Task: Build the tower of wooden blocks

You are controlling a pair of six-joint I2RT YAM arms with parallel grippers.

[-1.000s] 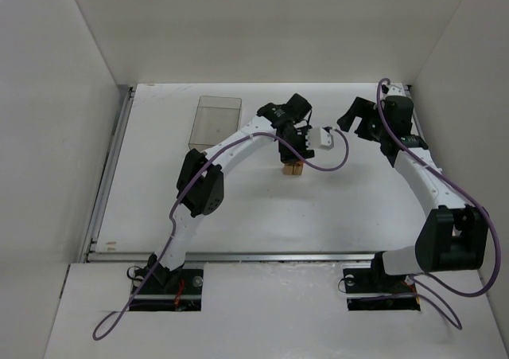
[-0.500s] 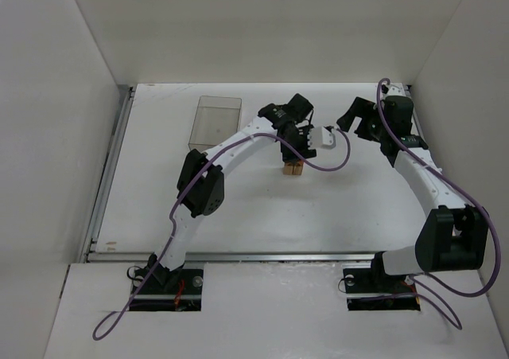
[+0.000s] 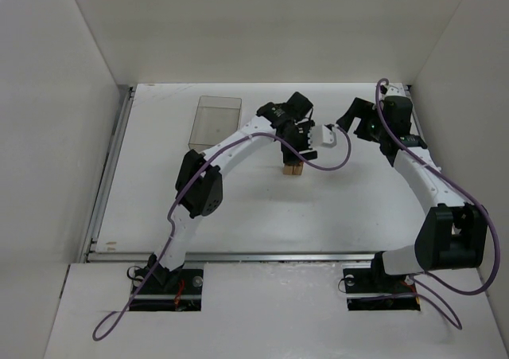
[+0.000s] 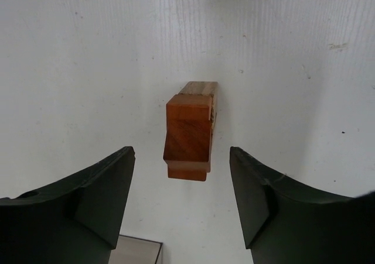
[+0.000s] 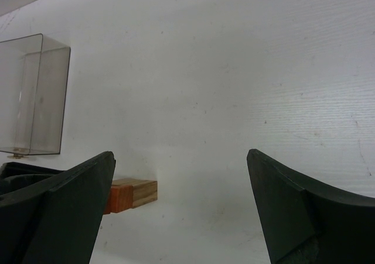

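Evidently the tower [image 4: 188, 136] (tan blocks, reddish wedge on top) is seen standing on the table [image 3: 238, 208], untouched below the spread jaws of the left gripper [image 4: 181, 151]; the right gripper [image 5: 180, 154] is likewise open.

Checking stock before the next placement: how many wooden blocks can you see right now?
3: a reddish-orange block below the open left gripper, and two tan blocks touching it on the side away from the left wrist camera. More may be hidden beneath or behind them.
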